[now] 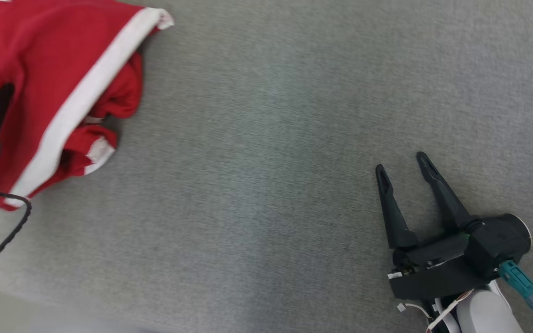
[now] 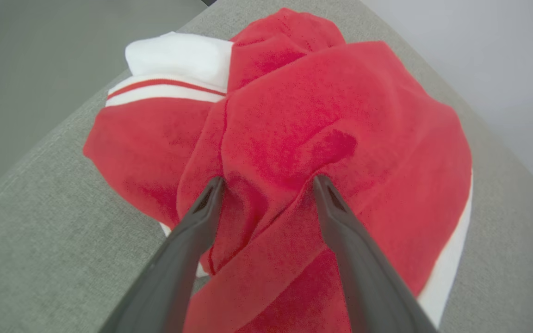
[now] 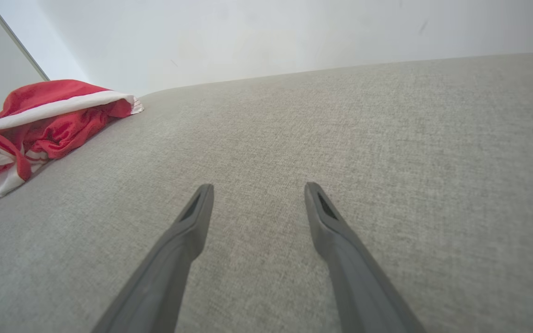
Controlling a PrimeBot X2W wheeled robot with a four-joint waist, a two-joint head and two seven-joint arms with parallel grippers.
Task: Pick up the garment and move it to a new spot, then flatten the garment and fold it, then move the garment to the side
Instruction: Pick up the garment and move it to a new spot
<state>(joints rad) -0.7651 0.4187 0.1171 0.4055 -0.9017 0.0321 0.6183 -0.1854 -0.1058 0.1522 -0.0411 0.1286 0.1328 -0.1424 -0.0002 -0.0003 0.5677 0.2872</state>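
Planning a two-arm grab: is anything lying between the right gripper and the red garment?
Nothing visible does. Bare grey surface lies between the open right gripper and the garment, which sits bunched at the left with the open left gripper at it.

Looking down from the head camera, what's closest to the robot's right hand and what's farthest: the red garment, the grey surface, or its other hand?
1. Grey surface: right under the right hand.
2. Red garment: off at the upper left.
3. Left hand: at the far left edge, pushed into the garment from its far side.
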